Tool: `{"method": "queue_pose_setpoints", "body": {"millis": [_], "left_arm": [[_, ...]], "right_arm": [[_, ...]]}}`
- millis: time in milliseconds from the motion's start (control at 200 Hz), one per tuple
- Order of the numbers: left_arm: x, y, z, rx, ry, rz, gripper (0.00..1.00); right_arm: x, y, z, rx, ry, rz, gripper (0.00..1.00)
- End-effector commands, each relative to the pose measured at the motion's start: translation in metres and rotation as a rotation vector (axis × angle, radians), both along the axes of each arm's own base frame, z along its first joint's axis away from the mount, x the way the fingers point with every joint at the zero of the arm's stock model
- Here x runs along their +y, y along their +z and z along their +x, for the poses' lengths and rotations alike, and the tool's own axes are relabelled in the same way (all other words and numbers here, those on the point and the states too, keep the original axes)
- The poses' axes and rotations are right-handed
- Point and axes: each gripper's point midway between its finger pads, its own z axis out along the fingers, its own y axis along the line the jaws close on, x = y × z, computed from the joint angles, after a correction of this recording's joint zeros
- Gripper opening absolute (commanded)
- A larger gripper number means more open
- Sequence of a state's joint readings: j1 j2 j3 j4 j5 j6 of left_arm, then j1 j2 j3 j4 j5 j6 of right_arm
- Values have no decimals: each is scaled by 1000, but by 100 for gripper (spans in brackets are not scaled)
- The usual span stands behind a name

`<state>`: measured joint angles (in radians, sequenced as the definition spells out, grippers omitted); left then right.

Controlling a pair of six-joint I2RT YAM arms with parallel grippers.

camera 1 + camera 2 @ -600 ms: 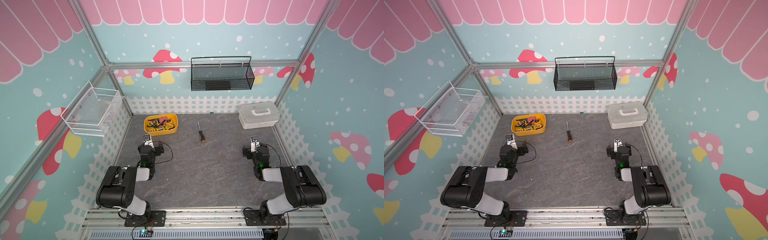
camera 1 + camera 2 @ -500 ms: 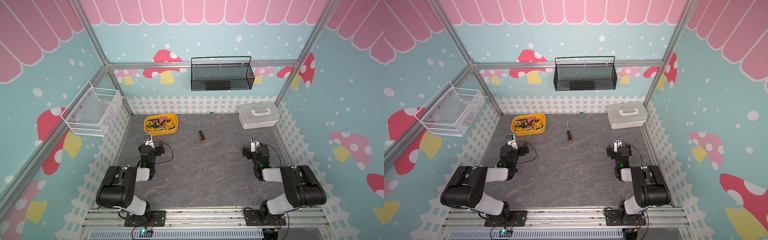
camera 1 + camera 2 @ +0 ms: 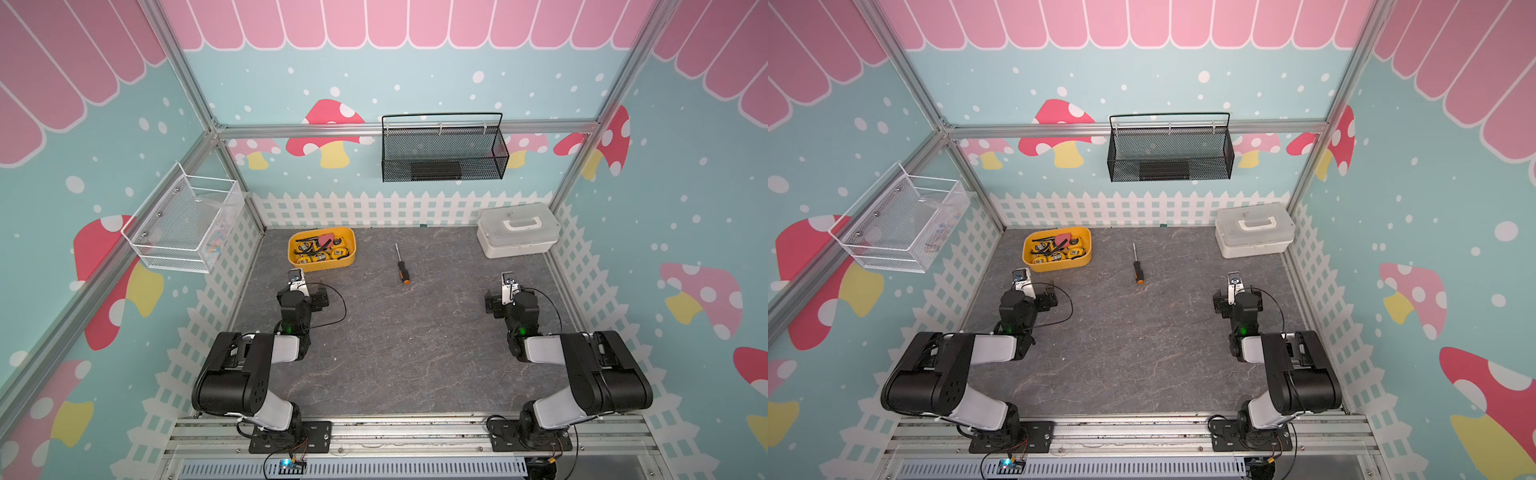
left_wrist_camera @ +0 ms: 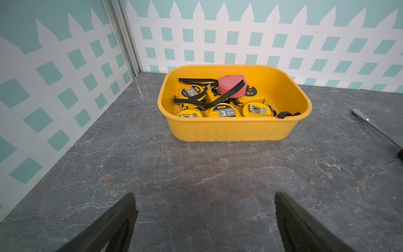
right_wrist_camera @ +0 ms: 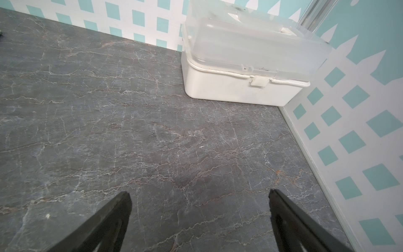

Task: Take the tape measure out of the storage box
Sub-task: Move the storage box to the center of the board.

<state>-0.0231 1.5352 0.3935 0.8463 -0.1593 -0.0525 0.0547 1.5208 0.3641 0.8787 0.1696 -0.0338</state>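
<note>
Left pincer point(image 4: 204, 196) and right pincer point(image 5: 199, 193) spread, holding nothing.
The storage box point(image 4: 229, 131) sits far left on the table point(image 3: 395, 340), near the left pincer, with yellow tape measures point(image 4: 225, 111) inside and a pink tape measure point(image 4: 231, 86) on top; a screwdriver point(image 3: 401, 266) lies to its right.

In both top views you are looking steeply down on the whole counter point(image 3: 395, 353); your wrist cameras are facing low toward its far corners.
</note>
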Motion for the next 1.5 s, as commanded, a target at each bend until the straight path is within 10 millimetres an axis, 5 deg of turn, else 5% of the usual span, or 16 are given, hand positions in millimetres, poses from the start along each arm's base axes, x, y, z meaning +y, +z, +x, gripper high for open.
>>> {"method": "queue_pose_setpoints", "body": {"millis": [0, 210, 310, 550, 956, 1286, 1496], "left_arm": [[-3, 6, 4, -14, -15, -7, 99], [-3, 14, 3, -29, -8, -1, 99], [8, 28, 7, 110, 78, -9, 99], [18, 54, 27, 263, 273, -238, 99], [-20, 4, 96, 453, 322, -625, 87], [-20, -35, 120, 484, 371, -766, 87], [-22, -58, 125, 523, 388, -800, 78]], "right_arm": [[1, 4, 2, -13, -5, -9, 99], [1, 4, 2, -14, -6, -9, 98], [1, 5, 2, -15, -5, -9, 99], [1, 5, 2, -15, -5, -9, 99], [1, 5, 2, -15, -4, -9, 99], [1, 5, 2, -14, -5, -9, 98], [1, 4, 2, -13, -5, -9, 99]]}}
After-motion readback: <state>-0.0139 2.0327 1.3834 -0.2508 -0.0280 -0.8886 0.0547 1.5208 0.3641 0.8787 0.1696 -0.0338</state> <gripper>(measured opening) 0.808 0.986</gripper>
